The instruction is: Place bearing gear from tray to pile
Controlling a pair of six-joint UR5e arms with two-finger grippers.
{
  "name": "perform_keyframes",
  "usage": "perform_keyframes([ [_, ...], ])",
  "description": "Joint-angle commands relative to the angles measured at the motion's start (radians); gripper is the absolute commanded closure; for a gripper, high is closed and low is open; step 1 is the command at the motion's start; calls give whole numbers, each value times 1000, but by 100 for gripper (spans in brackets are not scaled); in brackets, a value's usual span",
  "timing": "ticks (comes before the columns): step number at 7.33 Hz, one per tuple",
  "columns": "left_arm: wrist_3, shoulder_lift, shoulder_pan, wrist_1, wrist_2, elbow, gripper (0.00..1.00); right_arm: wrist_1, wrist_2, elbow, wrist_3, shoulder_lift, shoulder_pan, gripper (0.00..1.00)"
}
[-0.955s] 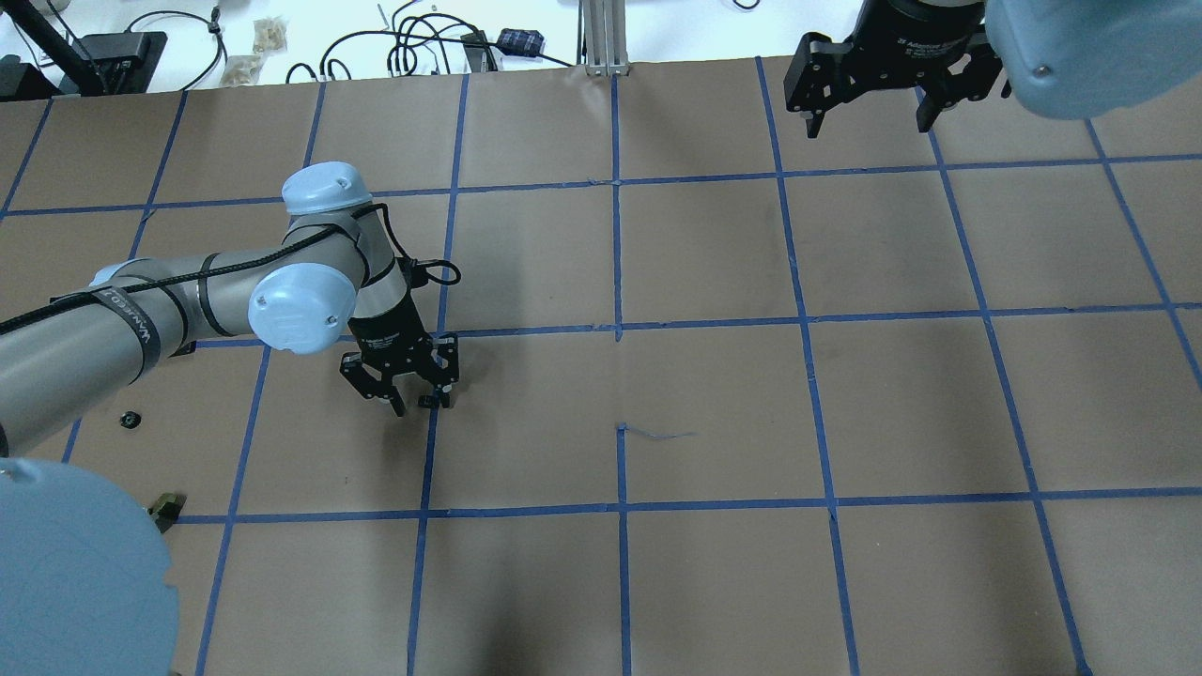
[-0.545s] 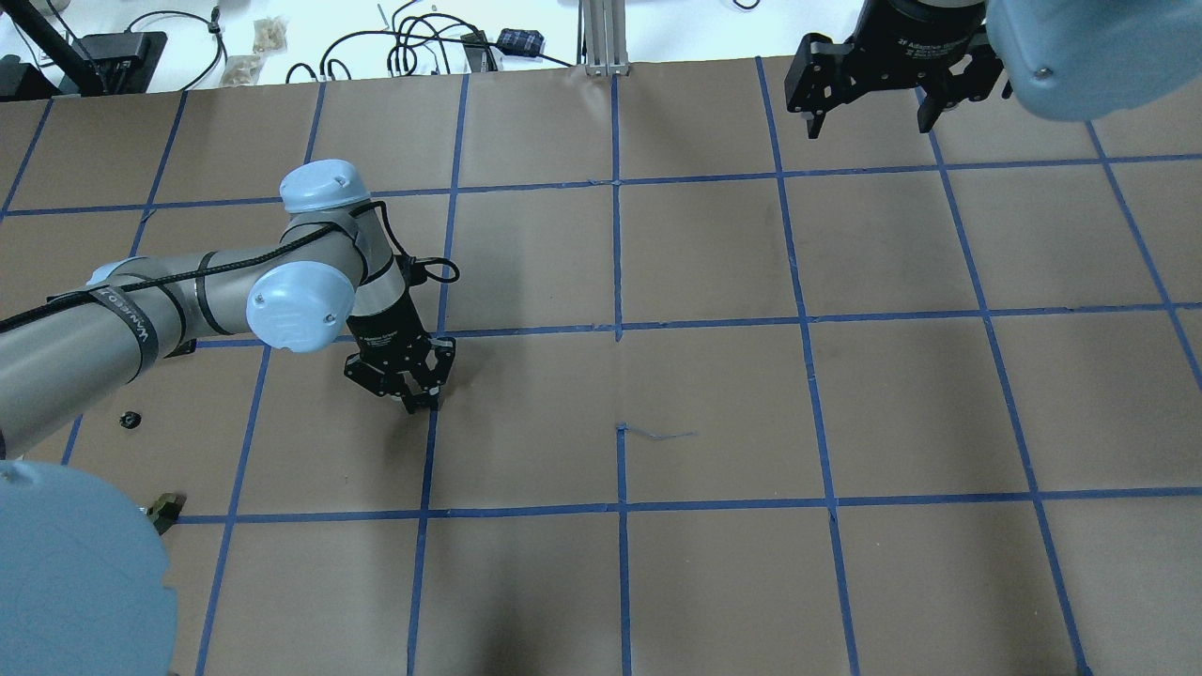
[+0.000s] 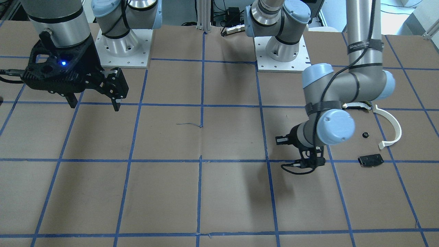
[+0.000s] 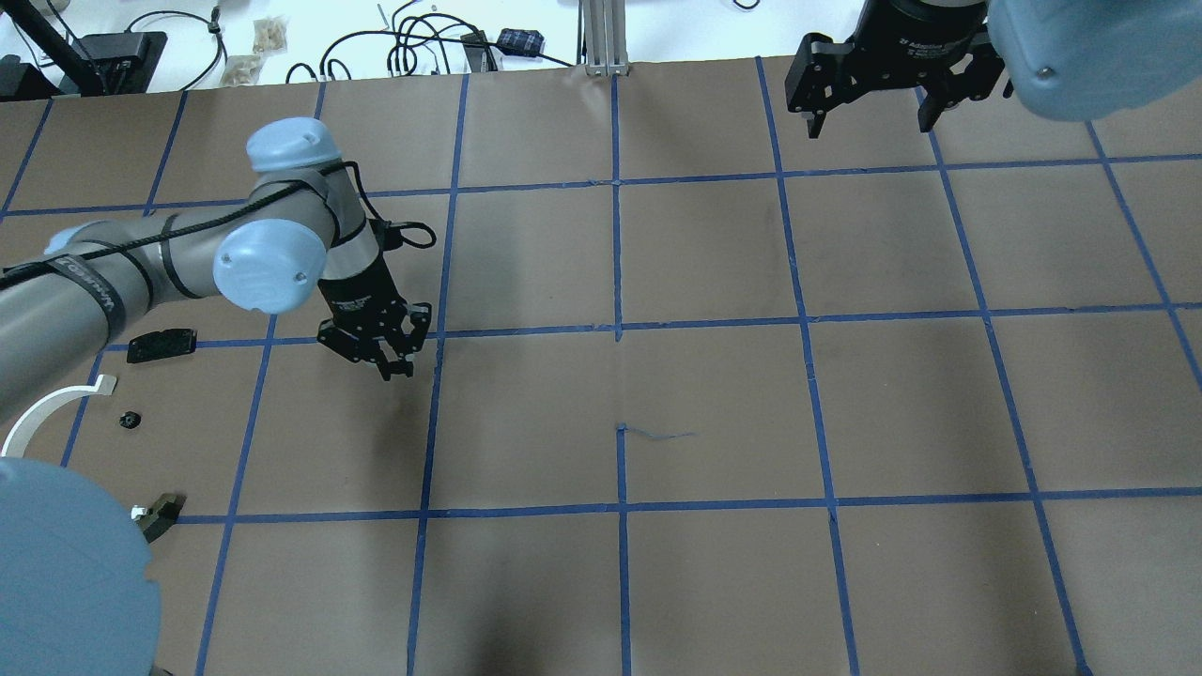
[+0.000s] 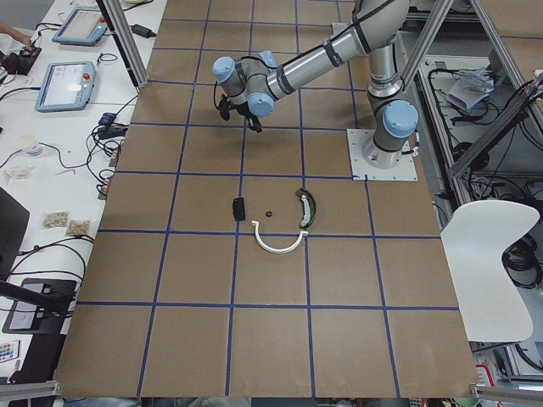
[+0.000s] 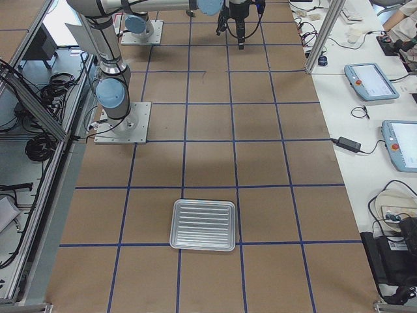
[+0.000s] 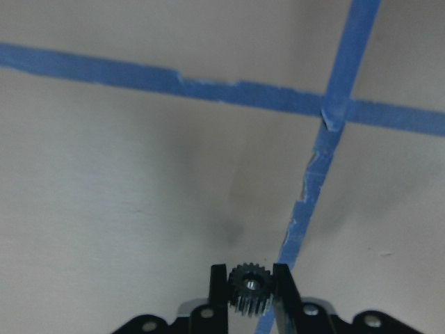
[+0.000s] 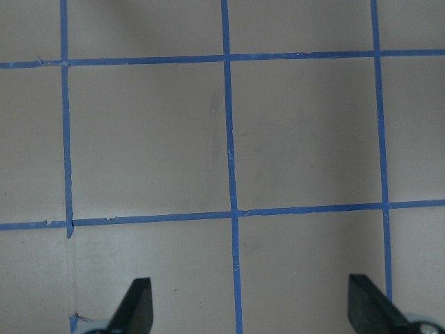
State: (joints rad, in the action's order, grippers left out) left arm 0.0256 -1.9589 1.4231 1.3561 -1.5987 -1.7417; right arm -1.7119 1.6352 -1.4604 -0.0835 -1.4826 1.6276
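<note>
"Counting the bearing gears, how many do you get?"

"One bearing gear [image 7: 249, 285]. The left claw [image 7: 249, 278] is clenched on it, one finger against each side."

"How does it look?"

"Small and dark, with teeth all round the rim and a pale, shiny bore at the centre. Its flat face is turned toward the left wrist camera."

"Where is it?"

"Above the table [image 4: 714, 413], close to a crossing of blue tape lines [image 7: 327, 111], and apart from the pile."

"How many parts are in the pile?"

"Four, lying loose near one another: one white half-ring arc [image 3: 391, 127], one curved dark metallic piece [image 5: 307, 206], one flat black plate [image 3: 370, 160] and one tiny black round part [image 3: 366, 134]. The round part sits between the plate and the arc, touching neither."

"And how many claws?"

"Two. The right claw [image 4: 869, 108] is released, its fingers spread wide with nothing between them, and it hangs over the far side of the table."

"Any trays?"

"One ribbed metal tray [image 6: 203, 225], seen only in the exterior right view. It lies flat on the table, well apart from both arms."
</note>
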Motion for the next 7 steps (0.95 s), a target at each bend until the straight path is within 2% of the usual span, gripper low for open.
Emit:
perform_keyframes([
  [1, 286, 8, -201, 72, -35, 57, 100, 0, 0, 0, 2, -1, 0, 0],
  [2, 422, 8, -290, 72, -90, 47, 100, 0, 0, 0, 2, -1, 0, 0],
  [4, 612, 5, -486, 13, -112, -10, 100, 0, 0, 0, 2, -1, 0, 0],
  [5, 681, 3, -542, 5, -115, -13, 100, 0, 0, 0, 2, -1, 0, 0],
  [7, 701, -41, -561, -58, -138, -22, 100, 0, 0, 0, 4, -1, 0, 0],
])
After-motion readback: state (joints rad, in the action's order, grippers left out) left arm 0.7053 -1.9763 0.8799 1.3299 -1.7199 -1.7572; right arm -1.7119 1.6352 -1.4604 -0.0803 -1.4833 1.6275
